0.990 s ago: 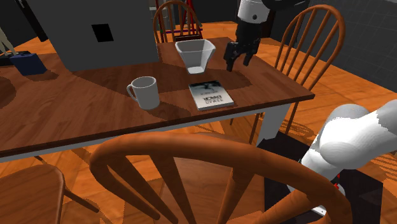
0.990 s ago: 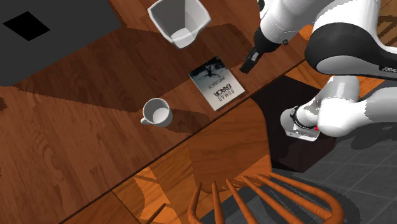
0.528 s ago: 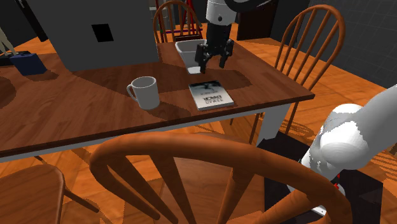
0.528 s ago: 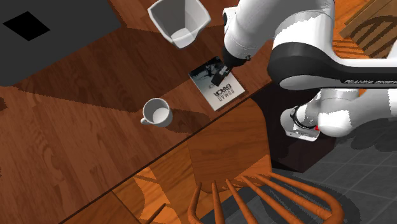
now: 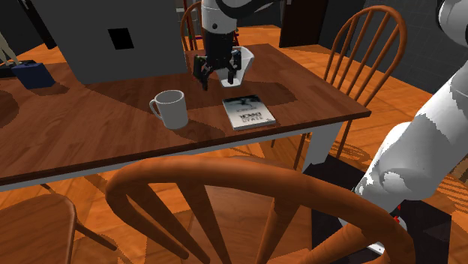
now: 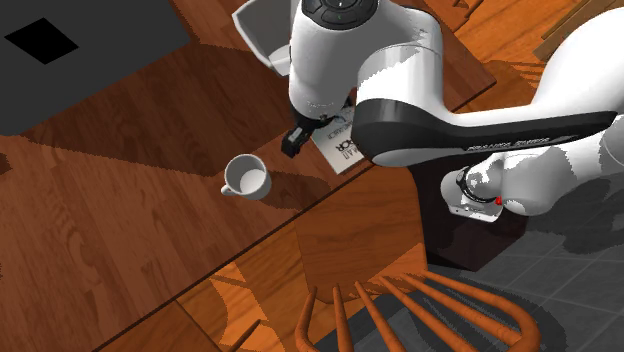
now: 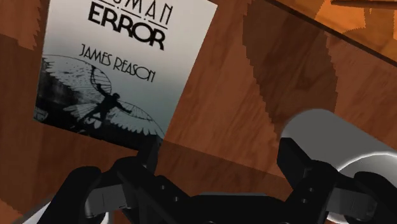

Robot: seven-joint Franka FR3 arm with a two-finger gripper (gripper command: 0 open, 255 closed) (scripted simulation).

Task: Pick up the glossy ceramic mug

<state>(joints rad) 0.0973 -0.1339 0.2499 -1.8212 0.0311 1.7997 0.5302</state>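
White mug (image 5: 172, 109) upright near one long edge of the surface (image 5: 90, 127), beside a book (image 5: 247, 111). Gripper (image 5: 216, 81) spread, hovering between them. Risk: off-centre descent clipping rim or handle, toppling the mug.

In the second exterior view the arm (image 6: 400, 95) covers most of the book (image 6: 344, 152) and part of the white container (image 6: 256, 28).

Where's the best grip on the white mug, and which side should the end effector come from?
Probably the rim wall, from straight above. The mug stands upright with its mouth open, so one finger can go inside and one outside. Take the side away from the handle, which points to the shoulder view's left. The end effector is open, up and to the mug's right in that view.
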